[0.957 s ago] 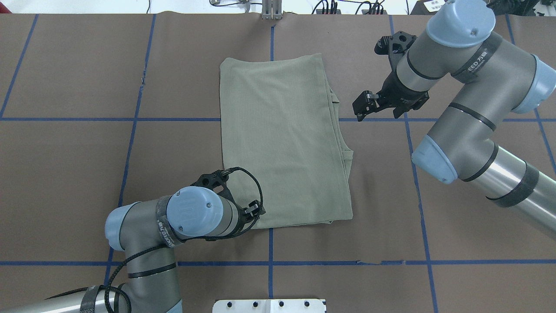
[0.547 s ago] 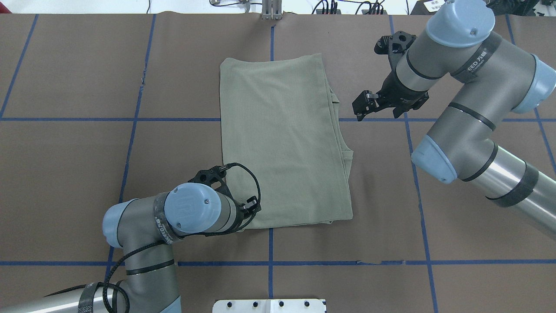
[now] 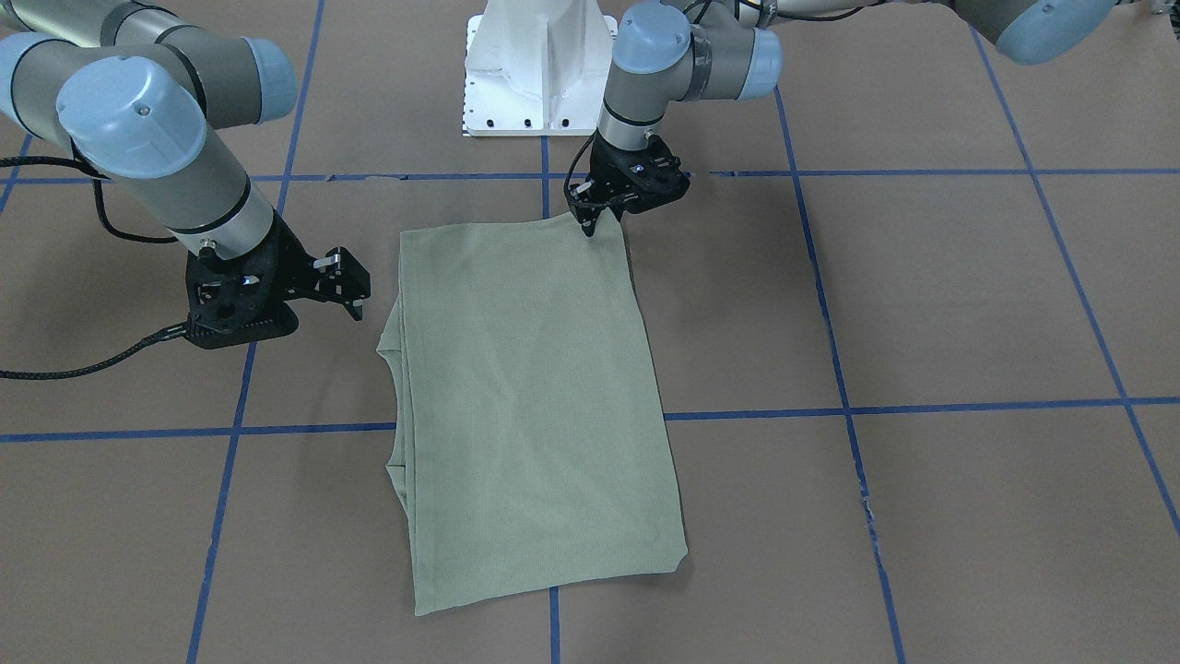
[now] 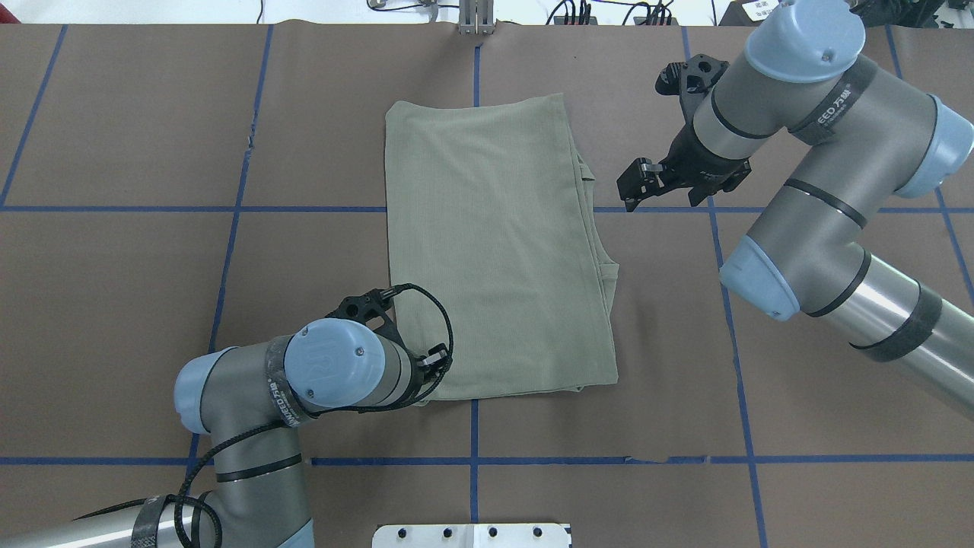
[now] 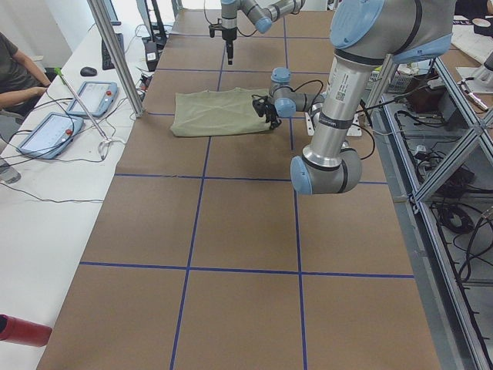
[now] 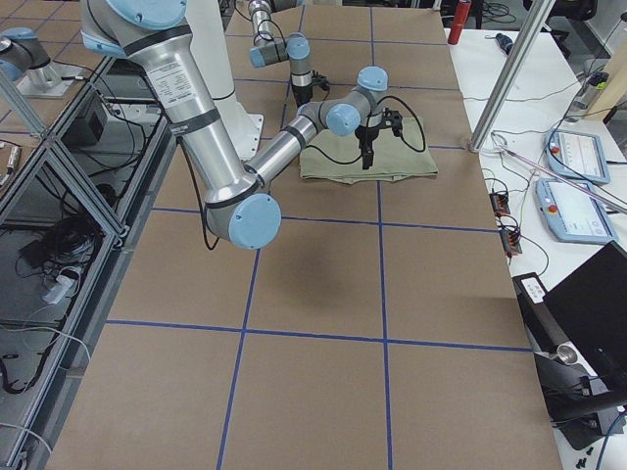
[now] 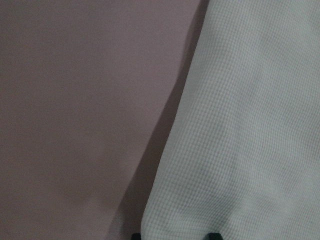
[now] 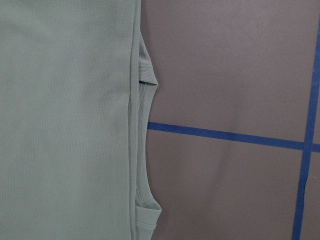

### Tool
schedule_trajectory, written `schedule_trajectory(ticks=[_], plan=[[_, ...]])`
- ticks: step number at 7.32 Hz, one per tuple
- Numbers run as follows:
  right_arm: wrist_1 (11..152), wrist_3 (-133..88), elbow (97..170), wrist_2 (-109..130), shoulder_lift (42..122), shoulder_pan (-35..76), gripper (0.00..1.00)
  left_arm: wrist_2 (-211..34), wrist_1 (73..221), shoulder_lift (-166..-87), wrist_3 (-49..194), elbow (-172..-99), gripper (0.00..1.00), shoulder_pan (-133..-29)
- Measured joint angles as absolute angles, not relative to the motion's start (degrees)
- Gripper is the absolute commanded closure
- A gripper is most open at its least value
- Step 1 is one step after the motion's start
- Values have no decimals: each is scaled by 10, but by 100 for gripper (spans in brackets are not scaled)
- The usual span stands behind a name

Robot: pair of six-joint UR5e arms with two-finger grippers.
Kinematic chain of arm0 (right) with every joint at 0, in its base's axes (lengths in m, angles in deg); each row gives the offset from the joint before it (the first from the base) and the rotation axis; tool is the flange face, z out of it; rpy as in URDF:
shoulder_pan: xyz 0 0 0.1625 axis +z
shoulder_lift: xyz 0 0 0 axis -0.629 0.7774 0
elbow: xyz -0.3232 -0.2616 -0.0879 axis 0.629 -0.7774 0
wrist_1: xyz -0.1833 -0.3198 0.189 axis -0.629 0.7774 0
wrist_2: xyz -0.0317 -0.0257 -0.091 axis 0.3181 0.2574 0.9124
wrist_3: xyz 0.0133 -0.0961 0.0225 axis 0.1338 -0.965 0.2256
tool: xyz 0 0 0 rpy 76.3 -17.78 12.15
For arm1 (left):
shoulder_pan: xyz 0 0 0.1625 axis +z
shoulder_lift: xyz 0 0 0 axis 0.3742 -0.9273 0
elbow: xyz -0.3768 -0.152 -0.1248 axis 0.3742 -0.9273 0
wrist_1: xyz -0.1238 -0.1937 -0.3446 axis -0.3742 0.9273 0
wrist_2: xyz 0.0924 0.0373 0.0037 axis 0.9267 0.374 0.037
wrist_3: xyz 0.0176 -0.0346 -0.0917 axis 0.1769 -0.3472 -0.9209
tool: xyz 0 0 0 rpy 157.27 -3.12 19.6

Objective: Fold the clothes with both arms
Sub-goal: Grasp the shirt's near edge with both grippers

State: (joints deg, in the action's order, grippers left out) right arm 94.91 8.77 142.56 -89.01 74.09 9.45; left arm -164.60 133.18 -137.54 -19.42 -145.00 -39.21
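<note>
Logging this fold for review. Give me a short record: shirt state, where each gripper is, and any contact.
shirt: folded into a long rectangle, lying flat on the table
right edge: under-layers stick out past the top layer
left gripper: at the shirt's left corner nearest the robot; open or shut unclear
right gripper: beside the shirt's right edge, apart from it, open, empty
contact: left gripper at the cloth edge, grip not confirmed; right gripper none

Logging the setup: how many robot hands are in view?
2. The left hand is at the shirt's corner on the robot's near left; the right hand hangs beside the shirt's layered edge, apart from it.
</note>
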Motion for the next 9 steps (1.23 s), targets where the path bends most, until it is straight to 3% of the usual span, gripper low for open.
schedule_trajectory(ticks=[1, 2, 9], plan=[[949, 88, 1425, -890, 741, 95, 0, -1646, 1330, -1375, -194, -1451, 63, -392], [949, 88, 1424, -890, 741, 94, 0, -1646, 1326, -1376, -194, -1452, 97, -391], [948, 208, 1444, -886, 746, 49, 0, -1649, 1273, -1370, -184, -1519, 100, -388]])
